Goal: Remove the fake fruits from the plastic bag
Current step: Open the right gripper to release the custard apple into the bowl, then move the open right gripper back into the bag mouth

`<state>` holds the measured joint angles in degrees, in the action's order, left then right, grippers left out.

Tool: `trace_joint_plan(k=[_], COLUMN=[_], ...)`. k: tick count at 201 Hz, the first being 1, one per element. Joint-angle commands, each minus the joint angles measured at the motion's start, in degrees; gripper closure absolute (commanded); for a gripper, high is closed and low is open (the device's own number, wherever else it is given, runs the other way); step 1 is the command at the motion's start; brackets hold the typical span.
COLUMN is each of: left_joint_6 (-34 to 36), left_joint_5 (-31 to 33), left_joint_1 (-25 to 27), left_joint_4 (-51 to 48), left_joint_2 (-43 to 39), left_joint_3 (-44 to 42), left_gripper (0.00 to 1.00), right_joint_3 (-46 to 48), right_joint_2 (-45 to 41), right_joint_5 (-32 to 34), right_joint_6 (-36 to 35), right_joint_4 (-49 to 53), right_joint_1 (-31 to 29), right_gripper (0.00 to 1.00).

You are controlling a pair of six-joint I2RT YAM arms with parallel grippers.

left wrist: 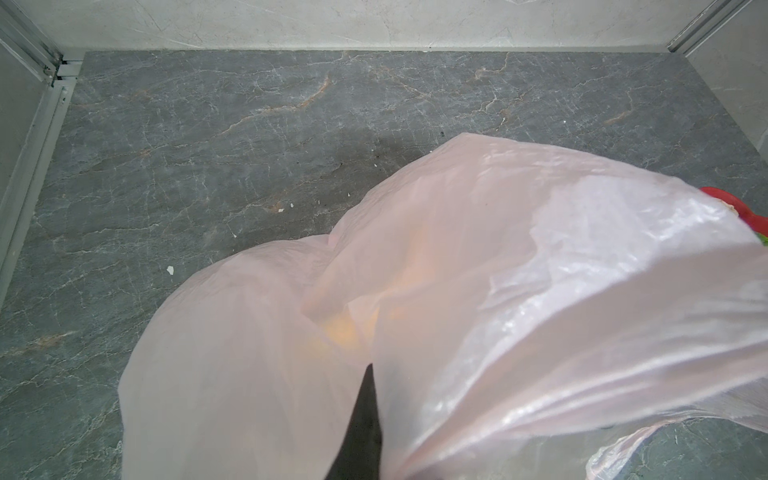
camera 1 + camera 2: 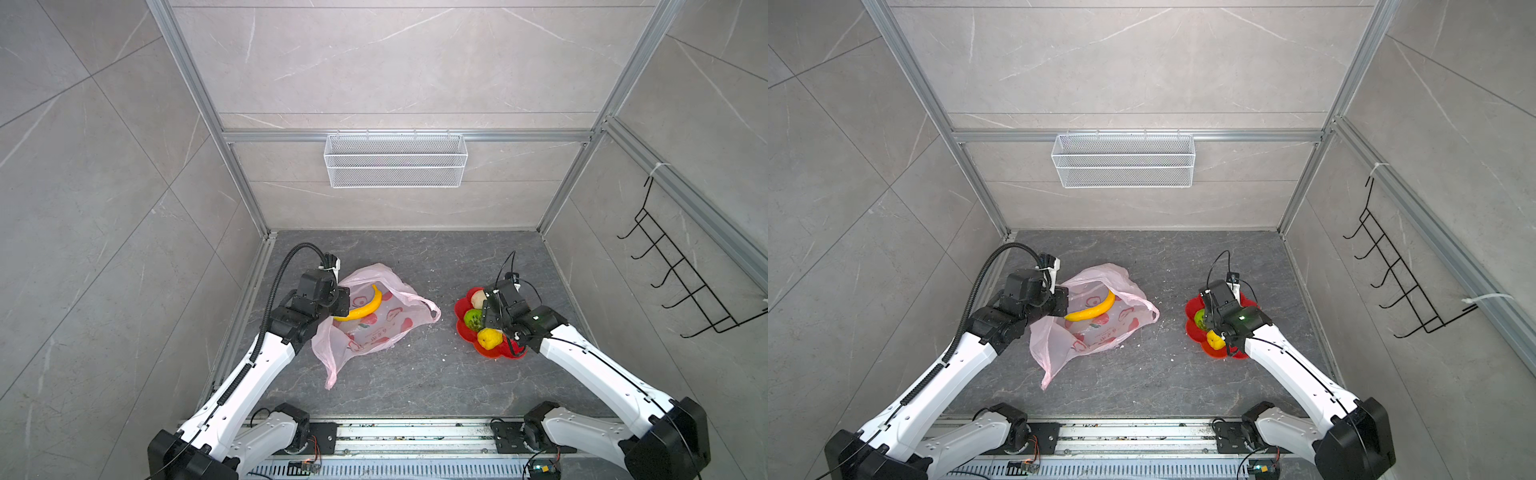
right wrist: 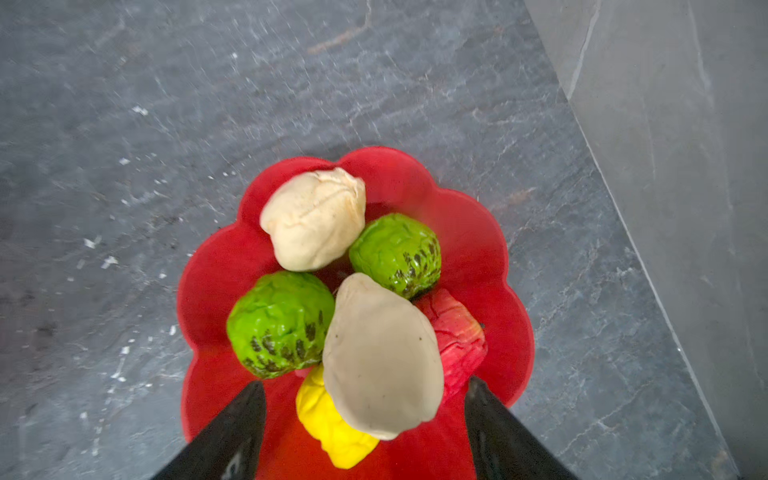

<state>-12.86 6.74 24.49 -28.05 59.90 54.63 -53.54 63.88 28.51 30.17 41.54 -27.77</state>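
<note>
The pale-pink plastic bag lies crumpled on the dark floor at left, mouth held up. My left gripper is shut on the bag's edge, and the film drapes over its fingers in the left wrist view. A yellow banana lies inside the bag's mouth. At right, a red flower-shaped plate holds two green balls, a cream lump, a yellow lump and a small red one. My right gripper stands open over the plate. A second cream lump sits between its fingers, touching neither.
A white wire basket hangs on the back wall. A black hook rack is fixed to the right wall. Aluminium frame rails border the floor on both sides. White crumbs are scattered on the floor between the bag and the plate.
</note>
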Motion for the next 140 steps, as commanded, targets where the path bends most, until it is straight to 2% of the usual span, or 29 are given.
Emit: trace_joint_plan(k=[1,43,81,96,110,140], left_joint_6=[1.21,1.25,-3.07,-4.22,-4.78,-5.84], left_joint_5=[-2.44,-6.45,-6.99,-6.60,-6.46,-6.48], left_joint_1=[0.03,0.03,0.12,0.21,0.37,0.54], left_joint_4=[-0.58,-3.73,-5.09,-4.71,-4.36,-1.69], left_joint_2=[-0.62,-1.26,-3.47,-4.25,-4.48,-4.02], left_joint_3=[2.49,2.38,0.88,-0.04,-0.74,-2.83], left_gripper=[0.98,0.99,0.99,0.99,0.99,0.99], right_joint_3=[-5.52,-21.03,-31.09,-32.82,-33.23,-37.35], right_joint_2=[-4.06,-3.72,7.28,12.42,17.18,28.34], right_joint_5=[-1.42,0.71,1.01,-2.17,-7.17,-10.99], right_joint_6=[-2.27,-1.03,7.30,11.95,13.39,17.86], right_joint_4=[5.36,10.65,9.04,5.37,-0.64,-4.20], right_joint_1=[-3.89,-23.76,-39.79,-42.01,-42.60,-43.00], right_gripper=[0.28,0.38,0.46,0.49,0.49,0.57])
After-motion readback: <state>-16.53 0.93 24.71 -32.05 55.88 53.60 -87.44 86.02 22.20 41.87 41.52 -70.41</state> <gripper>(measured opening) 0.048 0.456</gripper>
